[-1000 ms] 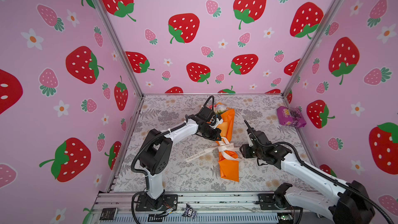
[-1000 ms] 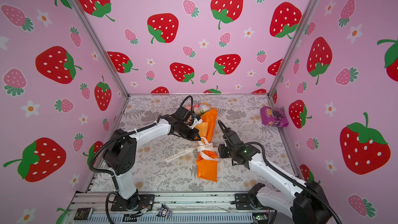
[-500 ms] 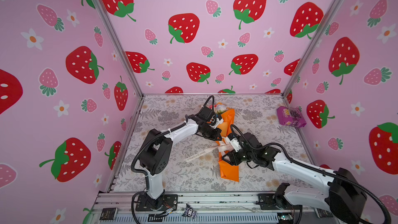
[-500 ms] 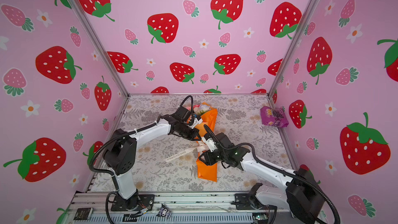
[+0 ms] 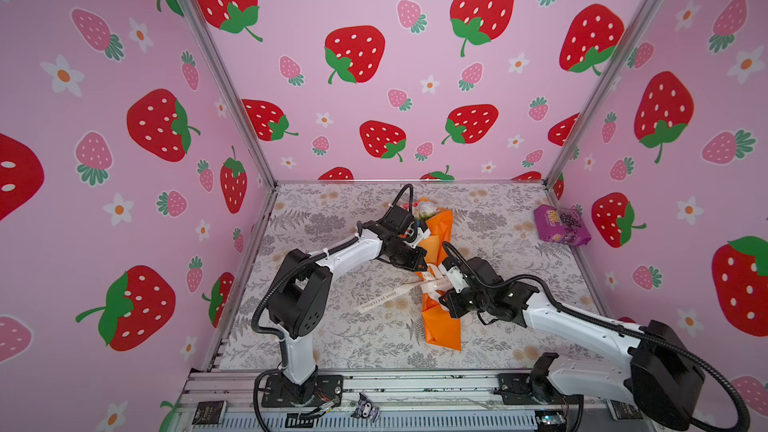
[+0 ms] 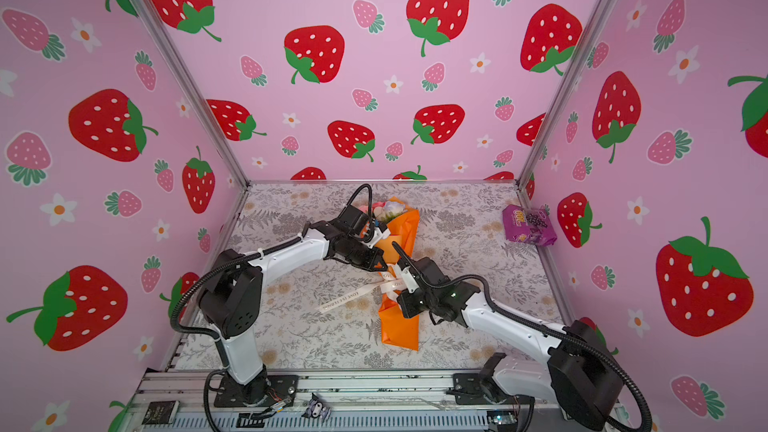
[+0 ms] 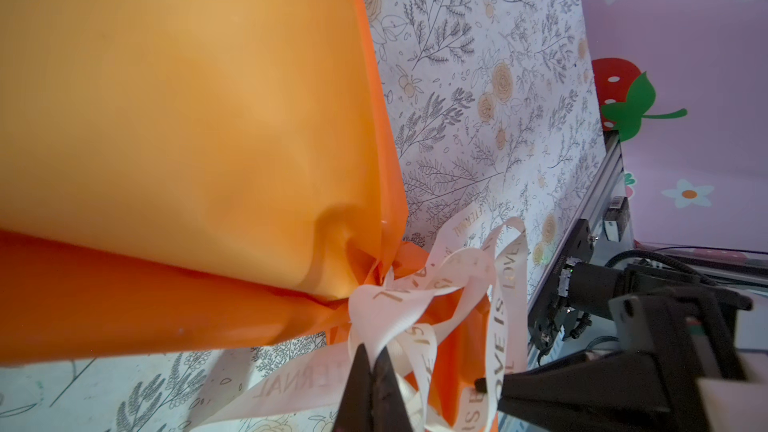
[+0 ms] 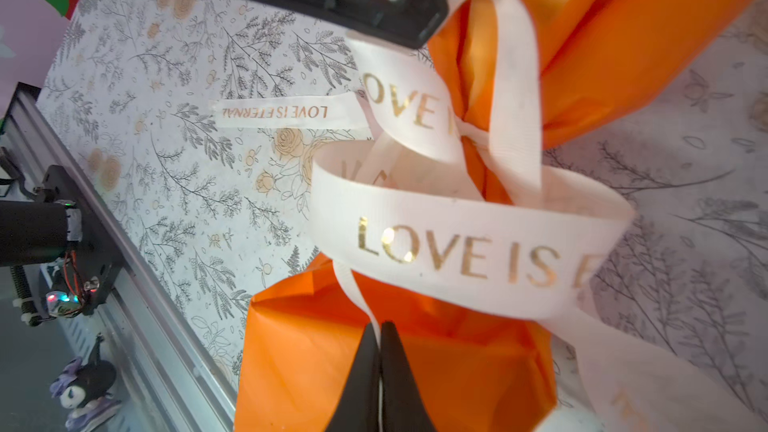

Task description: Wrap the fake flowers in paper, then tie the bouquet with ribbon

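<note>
Right wrist view: ribbon (cream, gold-lettered) is pinched by right fingers | also pinched by left fingers | bouquet is laid on counter

Left fingers pinched, right fingers pinched

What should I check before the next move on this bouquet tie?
1. Left gripper shut on the ribbon: ok.
2. Right gripper shut on a thin ribbon strand: ok.
3. Ribbon wrapped round the bouquet at its pinched waist: ok.
4. Tie pulled snug: not ok, the loops stand wide and slack.
5. Bouquet lying flat on the table, flowers toward the back wall: ok.
6. Packet clear of both arms: ok, it lies at the far right corner.
</note>
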`<state>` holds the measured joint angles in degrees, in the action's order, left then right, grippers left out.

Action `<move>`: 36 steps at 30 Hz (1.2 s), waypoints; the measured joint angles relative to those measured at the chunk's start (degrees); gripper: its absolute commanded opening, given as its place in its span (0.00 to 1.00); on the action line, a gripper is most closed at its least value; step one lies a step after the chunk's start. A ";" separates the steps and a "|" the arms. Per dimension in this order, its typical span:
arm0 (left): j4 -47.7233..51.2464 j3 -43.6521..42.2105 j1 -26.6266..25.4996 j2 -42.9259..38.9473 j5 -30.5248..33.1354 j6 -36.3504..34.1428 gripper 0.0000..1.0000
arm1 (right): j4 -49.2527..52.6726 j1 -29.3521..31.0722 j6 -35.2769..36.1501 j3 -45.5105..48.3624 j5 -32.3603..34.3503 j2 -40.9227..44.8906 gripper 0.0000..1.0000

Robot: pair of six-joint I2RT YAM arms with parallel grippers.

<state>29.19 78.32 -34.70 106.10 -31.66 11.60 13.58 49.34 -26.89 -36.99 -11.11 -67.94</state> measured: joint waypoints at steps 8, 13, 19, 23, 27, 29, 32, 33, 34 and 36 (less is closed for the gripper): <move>1.22 -0.55 2.78 -2.80 3.37 -1.38 0.00 | 0.83 -4.90 -2.71 1.40 2.32 3.48 0.00; 2.14 -1.11 3.26 -2.78 5.31 -1.99 0.00 | 1.79 -6.23 -3.28 1.40 2.97 2.97 0.00; 2.36 -3.78 3.96 -2.82 7.15 -2.23 0.00 | 3.39 -8.68 -3.28 1.40 3.19 1.77 0.00; 3.08 -4.59 4.66 -2.80 7.41 -2.73 0.00 | 3.78 -10.12 -3.02 1.33 3.02 1.40 0.01; 3.19 -4.59 4.81 -2.80 7.61 -2.80 0.00 | 4.52 -11.04 -2.12 -0.13 2.99 0.44 0.01; 3.17 -4.59 4.81 -2.80 7.58 -2.91 0.00 | 5.16 -11.41 -1.33 -1.55 3.28 -0.83 0.01; 3.13 -4.61 4.81 -2.80 7.58 -3.34 0.03 | 5.99 -11.65 -0.09 -3.54 3.69 -2.91 0.01; 2.91 -4.68 4.81 -2.80 7.52 -3.41 0.03 | 6.12 -11.69 0.17 -3.91 3.61 -3.41 0.01; 2.49 -4.81 4.81 -2.80 7.43 -3.39 0.04 | 6.14 -11.69 0.46 -4.11 3.48 -3.72 0.01; 1.40 -5.27 4.81 -2.80 6.91 -2.71 0.00 | 6.16 -11.72 0.94 -4.13 2.91 -3.85 0.01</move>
<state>30.59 73.06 -29.89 103.31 -24.75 8.88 19.75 37.63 -25.96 -41.12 -8.21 -71.79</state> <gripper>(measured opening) 0.044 0.047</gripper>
